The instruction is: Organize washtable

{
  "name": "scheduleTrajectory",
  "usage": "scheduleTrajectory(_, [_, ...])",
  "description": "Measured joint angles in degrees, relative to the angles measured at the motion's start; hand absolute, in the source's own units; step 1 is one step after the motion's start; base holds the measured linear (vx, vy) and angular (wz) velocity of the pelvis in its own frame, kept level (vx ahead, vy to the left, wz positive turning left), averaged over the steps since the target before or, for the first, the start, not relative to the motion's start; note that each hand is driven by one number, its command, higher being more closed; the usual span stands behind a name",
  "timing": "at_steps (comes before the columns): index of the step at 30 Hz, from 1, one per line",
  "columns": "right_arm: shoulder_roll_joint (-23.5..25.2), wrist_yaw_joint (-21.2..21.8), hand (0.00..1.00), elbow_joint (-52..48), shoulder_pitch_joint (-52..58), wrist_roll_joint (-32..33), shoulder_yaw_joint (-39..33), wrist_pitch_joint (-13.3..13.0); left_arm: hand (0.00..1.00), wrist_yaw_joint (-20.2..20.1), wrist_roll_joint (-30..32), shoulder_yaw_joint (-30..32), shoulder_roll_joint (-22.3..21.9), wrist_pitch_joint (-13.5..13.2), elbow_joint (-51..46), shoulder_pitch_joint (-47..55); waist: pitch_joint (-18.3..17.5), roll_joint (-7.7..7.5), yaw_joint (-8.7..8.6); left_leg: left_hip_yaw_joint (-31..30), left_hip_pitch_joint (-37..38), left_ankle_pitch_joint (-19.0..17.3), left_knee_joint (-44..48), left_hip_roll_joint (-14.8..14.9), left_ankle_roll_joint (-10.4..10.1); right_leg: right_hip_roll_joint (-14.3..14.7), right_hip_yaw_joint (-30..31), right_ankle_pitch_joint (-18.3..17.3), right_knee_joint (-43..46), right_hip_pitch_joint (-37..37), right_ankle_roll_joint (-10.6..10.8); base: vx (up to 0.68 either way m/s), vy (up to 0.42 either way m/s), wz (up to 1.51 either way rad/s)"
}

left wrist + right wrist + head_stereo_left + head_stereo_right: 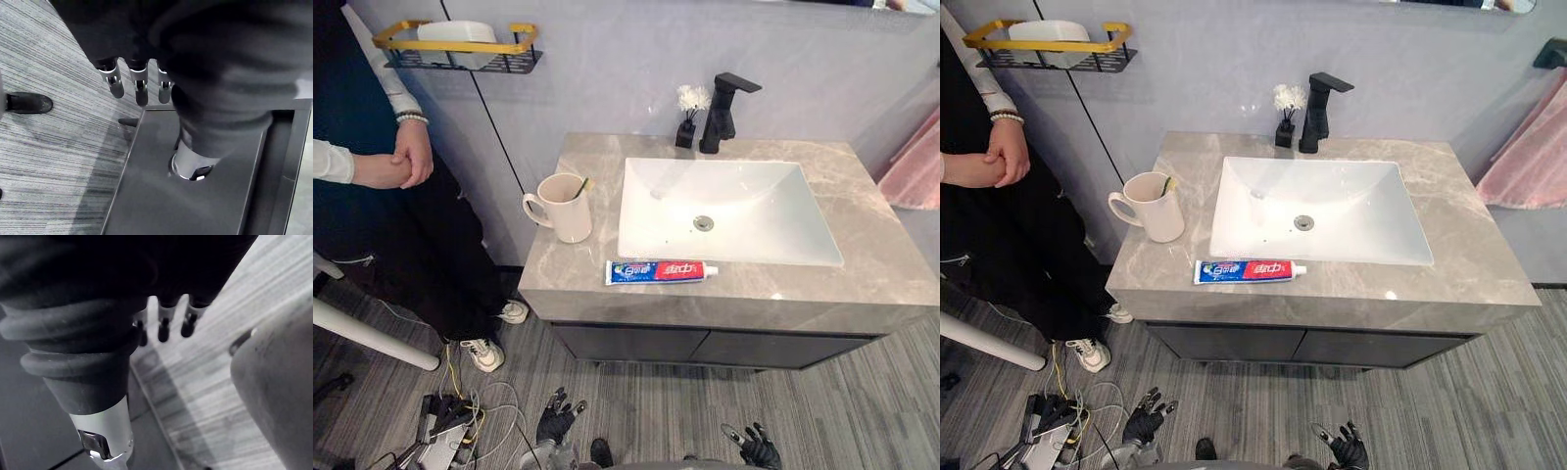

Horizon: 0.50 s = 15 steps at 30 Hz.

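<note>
Step in hand: none begun. The left hand (pixel 555 419) and right hand (pixel 759 450) hang below the desk (pixel 876 294), fingers spread, empty. The toothpaste tube (pixel 661 271) lies along the front edge, near the mug (pixel 566 208). The next move likely calls for raising one hand to the tube.

The counter (pixel 864 220) right of the sink (pixel 754 191) lies bare. A mug (pixel 566 210) blocks the left strip, a toothpaste tube (pixel 661 271) the front; a person (pixel 406 159) stands close left.
</note>
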Motion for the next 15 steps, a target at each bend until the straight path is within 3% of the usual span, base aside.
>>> scheduleTrajectory(9, [-0.52, -1.46, 0.00, 2.60, 2.53, 9.79, -9.42, -1.15, 0.00, 2.45, -2.16, 2.32, -0.26, -0.14, 6.48, -2.89, 1.51, 1.29, -0.22, 0.77, 1.07, 1.01, -0.41, 2.20, -2.21, 1.03, -4.37, -0.12, -1.69, 0.84, -1.44, -0.14, -0.056, -0.05])
scheduleTrajectory(11, [-0.49, -1.62, 0.00, 1.08, 4.11, 11.50, -11.02, -1.46, 0.00, 2.44, -2.16, 2.36, -0.29, -0.14, 6.47, -2.57, 1.58, 1.87, -0.20, 1.29, 0.93, 1.04, -0.43, 2.35, -2.29, 0.89, -6.27, -0.13, -1.56, 0.77, -1.43, -0.14, -0.001, 0.05])
scheduleTrajectory(15, [-0.58, -2.64, 0.00, -3.51, 4.95, 12.98, -15.29, -2.34, 0.00, 2.37, -2.14, 3.36, -0.27, -0.19, 6.36, -2.41, 1.48, 1.61, -0.13, 2.56, -1.02, 0.86, -0.37, 2.25, -2.48, 0.16, -6.12, -0.14, -2.66, -0.82, -1.45, -0.07, 0.036, 0.01])
